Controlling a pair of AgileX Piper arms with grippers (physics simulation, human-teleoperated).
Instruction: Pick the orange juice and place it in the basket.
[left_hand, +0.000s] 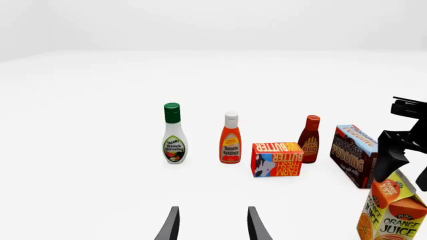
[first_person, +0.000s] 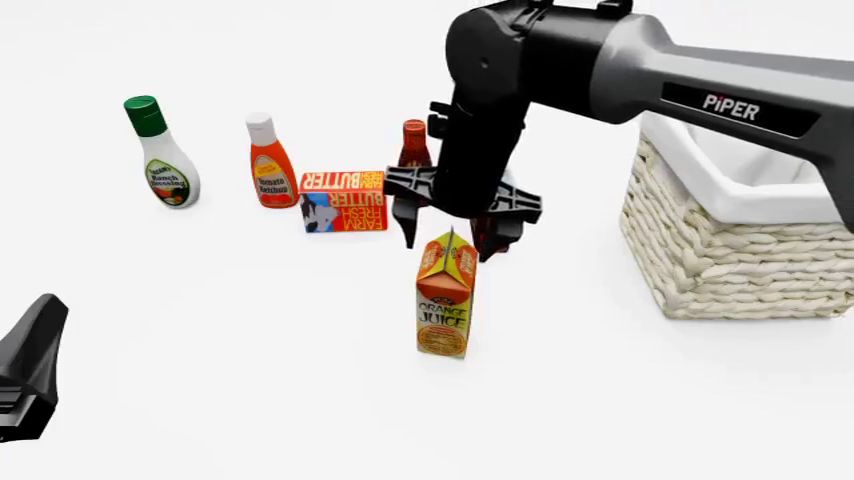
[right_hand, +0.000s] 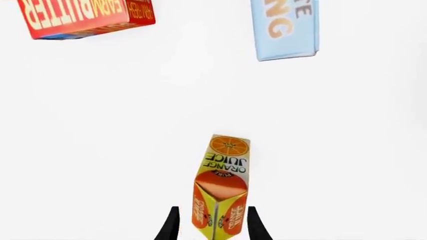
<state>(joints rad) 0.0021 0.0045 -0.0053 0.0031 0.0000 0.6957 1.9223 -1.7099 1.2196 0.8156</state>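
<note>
Bench (first_person: 240, 380): plain white, white surround | juice (first_person: 446, 296): upright mid-bench, left of basket (first_person: 727, 260) | right gripper (first_person: 454, 222): released, straddling carton top | left gripper (left_hand: 211, 225): released, empty.

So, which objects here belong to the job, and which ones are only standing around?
For the job:
- orange juice
- basket
- right gripper, above the carton, a finger on each side

Only standing around:
- ranch dressing
- tomato ketchup
- butter box
- BBQ sauce bottle
- chocolate pudding box
</note>
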